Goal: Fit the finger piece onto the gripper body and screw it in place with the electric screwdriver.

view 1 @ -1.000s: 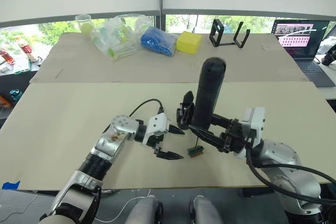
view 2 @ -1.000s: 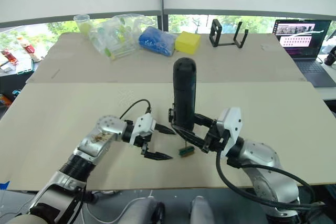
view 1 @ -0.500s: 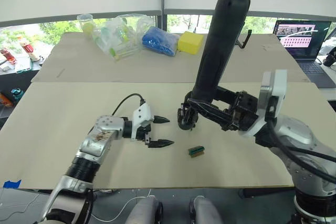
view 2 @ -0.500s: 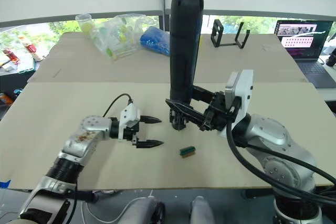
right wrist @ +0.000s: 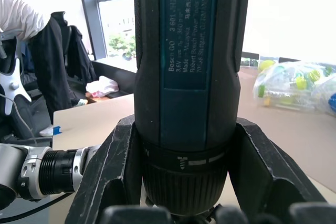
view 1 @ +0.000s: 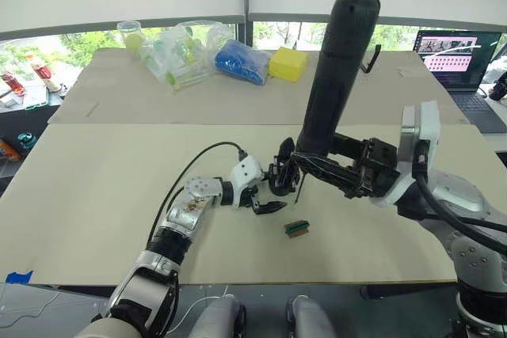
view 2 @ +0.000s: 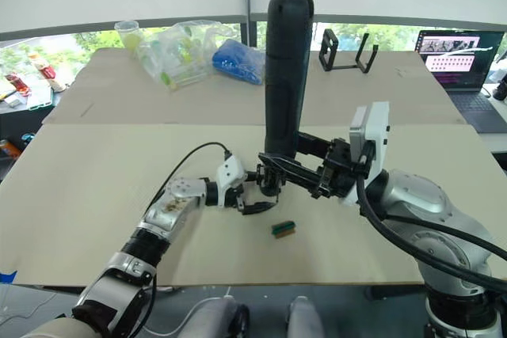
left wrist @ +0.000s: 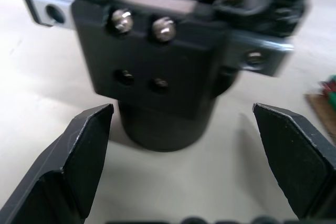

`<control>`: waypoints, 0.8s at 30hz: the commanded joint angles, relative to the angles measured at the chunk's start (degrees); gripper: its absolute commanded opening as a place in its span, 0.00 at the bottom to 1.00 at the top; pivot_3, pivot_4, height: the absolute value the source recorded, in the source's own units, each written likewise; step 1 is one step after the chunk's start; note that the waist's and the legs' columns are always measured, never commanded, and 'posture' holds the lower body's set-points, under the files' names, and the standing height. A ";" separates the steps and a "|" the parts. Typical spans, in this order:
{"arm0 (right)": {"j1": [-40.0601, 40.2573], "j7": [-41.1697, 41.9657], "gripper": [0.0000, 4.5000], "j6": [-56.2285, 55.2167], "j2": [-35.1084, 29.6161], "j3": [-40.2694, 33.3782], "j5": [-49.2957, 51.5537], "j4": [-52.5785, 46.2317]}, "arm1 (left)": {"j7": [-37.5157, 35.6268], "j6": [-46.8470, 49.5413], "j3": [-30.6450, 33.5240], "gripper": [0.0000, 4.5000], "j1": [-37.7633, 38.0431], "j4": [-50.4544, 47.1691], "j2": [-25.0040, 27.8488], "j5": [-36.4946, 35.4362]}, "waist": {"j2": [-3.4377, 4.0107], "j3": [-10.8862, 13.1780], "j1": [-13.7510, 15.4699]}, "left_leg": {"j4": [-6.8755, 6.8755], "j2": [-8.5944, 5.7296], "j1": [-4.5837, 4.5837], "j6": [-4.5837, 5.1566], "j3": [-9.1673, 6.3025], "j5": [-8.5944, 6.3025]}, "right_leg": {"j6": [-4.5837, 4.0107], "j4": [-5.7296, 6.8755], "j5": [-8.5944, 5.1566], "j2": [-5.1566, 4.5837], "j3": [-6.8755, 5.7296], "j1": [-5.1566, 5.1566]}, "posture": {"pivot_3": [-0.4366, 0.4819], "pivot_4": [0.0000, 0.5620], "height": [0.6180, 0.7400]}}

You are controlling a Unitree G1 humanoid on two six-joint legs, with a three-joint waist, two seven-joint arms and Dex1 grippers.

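Observation:
The gripper body [left wrist: 157,61], a black block with screws on a round base, stands on the table [view 1: 95,195] near the middle. A black pointed prong [view 1: 283,148] rises from it; I cannot tell whether this is the finger piece. My left gripper [view 1: 269,198] is open, its fingers [left wrist: 79,156] either side of the body's base with gaps. My right gripper [view 1: 297,165] is shut on the electric screwdriver [view 1: 333,69], which stands tilted, its thin bit [view 1: 299,186] pointing down just right of the gripper body.
A small green-and-brown block [view 1: 296,228] lies in front of the gripper body. At the back are clear plastic bags [view 1: 178,53], a blue bag [view 1: 238,61], a yellow block [view 1: 285,62], a black stand [view 1: 344,51] and a laptop [view 1: 451,57].
The right gripper lifted the screwdriver off the green-and-brown block and holds it higher. My left gripper drew back to the left, then moved right and now straddles the gripper body.

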 commanded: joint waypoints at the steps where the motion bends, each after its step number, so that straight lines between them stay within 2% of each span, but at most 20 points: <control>1: -0.03 -0.03 0.42 -2.56 0.06 -2.27 0.31 -3.51 | -0.56 -3.59 0.44 0.88 -2.06 2.18 -1.46 -0.20 | 0.00 0.00 -0.01 | 0.00 0.00 0.00 0.00 0.00 0.00 | 0.00 -0.01 0.00 -0.01 0.00 0.00 | 0.48 0.27 1.00; 5: 0.17 -1.11 0.42 -2.07 0.06 -2.22 0.87 -4.50 | -2.66 -6.50 1.07 0.51 -4.63 6.52 -2.38 -0.60 | 0.00 0.00 -0.02 | -0.01 0.00 0.00 0.00 0.01 0.00 | 0.00 0.00 0.00 -0.01 0.00 -0.04 | 0.48 0.27 1.00; 10: 0.19 -2.04 0.42 -0.83 -0.66 -2.61 4.27 -6.16 | -15.79 -9.37 0.84 0.51 -8.16 9.65 -0.93 -3.37 | -0.01 0.00 -0.07 | 0.00 0.00 -0.04 0.00 0.02 0.00 | 0.00 -0.01 0.00 -0.01 -0.01 -0.06 | 0.48 0.27 1.00; 14: -0.26 -2.35 0.42 -0.59 -1.44 -2.36 5.63 -6.50 | -21.85 -13.24 -0.46 0.51 -12.19 16.00 -0.99 -1.00 | -0.03 0.02 0.06 | 0.01 0.00 -0.08 0.02 0.02 -0.01 | 0.00 -0.01 0.00 -0.01 -0.04 -0.06 | 0.48 0.27 1.00; 20: -0.58 -2.13 0.42 -0.94 -1.88 -1.88 5.35 -5.80 | -19.66 -18.94 -0.90 0.51 -17.76 27.78 -1.66 3.98 | -0.04 0.02 0.14 | 0.07 -0.01 -0.08 0.13 0.04 -0.07 | 0.00 -0.05 0.00 -0.01 -0.06 -0.01 | 0.48 0.27 1.00; 22: -0.34 -1.70 0.42 -1.11 -1.95 -1.98 5.07 -5.61 | -19.65 -19.44 -0.34 0.75 -17.81 28.63 -1.53 4.02 | -0.04 0.02 -0.03 | 0.06 -0.01 -0.08 0.17 0.05 -0.10 | 0.00 -0.01 0.00 -0.01 -0.05 -0.01 | 0.48 0.27 1.00; 24: -0.25 -1.53 0.42 -1.17 -2.01 -2.06 5.01 -5.53 | -19.92 -18.33 0.49 0.95 -17.18 27.82 -1.41 3.14 | -0.04 0.03 -0.11 | 0.06 -0.01 -0.08 0.17 0.05 -0.10 | 0.00 0.00 0.00 0.00 -0.04 -0.03 | 0.48 0.27 1.00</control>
